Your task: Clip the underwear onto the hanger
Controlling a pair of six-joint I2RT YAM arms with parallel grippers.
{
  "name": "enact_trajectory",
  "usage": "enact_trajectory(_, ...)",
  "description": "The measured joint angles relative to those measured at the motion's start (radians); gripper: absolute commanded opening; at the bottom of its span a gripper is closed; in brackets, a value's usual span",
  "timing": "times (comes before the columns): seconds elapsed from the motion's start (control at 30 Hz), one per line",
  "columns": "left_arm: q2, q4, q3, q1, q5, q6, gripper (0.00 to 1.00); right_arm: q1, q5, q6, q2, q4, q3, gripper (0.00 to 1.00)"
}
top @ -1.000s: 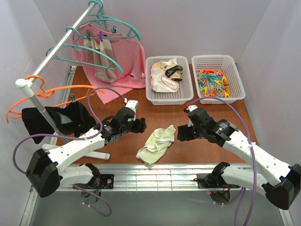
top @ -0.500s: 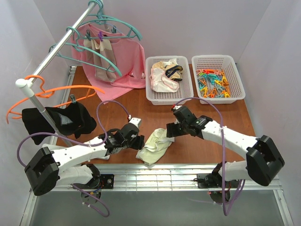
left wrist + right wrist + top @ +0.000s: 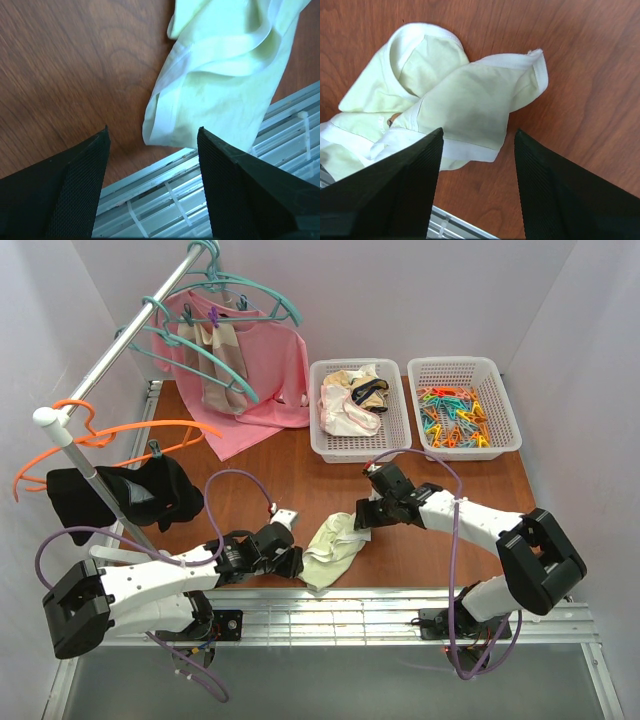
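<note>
Both jaw pairs are held apart, empty: left gripper (image 3: 291, 561) at underwear's (image 3: 328, 545) near-left end, right gripper (image 3: 362, 518) at far-right end.

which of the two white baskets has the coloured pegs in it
The right-hand basket, nearest the right wall; the left basket holds crumpled garments instead.

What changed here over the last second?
Both arms closed in on the underwear: the left gripper swung toward the near edge to its near-left corner, and the right gripper slid left to its far-right edge. Fingers open, nothing gripped. Underwear and baskets stayed put.
</note>
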Motion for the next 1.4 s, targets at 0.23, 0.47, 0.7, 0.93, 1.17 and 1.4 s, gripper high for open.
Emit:
enact_trajectory(0.23, 0.041, -0.009, -0.006, -0.022, 0.017, -0.058, 0.58, 0.0, -0.036, 0.004, 0.012, 0.008, -0.042, 0.43)
enact_trajectory(0.47, 0.071, 0.027, -0.029, -0.029, 0.056, -0.092, 0.4, 0.0, -0.049, 0.01, 0.013, 0.005, -0.05, 0.34)
enact_trajectory(0.7, 0.071, 0.056, -0.034, -0.029, 0.087, -0.097, 0.18, 0.0, -0.056, 0.008, 0.027, 0.005, -0.05, 0.09)
enact_trajectory(0.93, 0.071, 0.083, -0.051, -0.029, 0.09, -0.097, 0.0, 0.0, -0.055, 0.009, 0.026, -0.004, -0.05, 0.01)
enact_trajectory(1.17, 0.008, 0.029, -0.03, -0.029, -0.008, -0.102, 0.0, 0.0, -0.041, 0.008, -0.06, -0.097, -0.016, 0.01)
enact_trajectory(1.4, 0.023, -0.01, 0.164, -0.029, -0.184, -0.057, 0.0, 0.0, 0.012, 0.013, -0.215, -0.198, 0.158, 0.01)
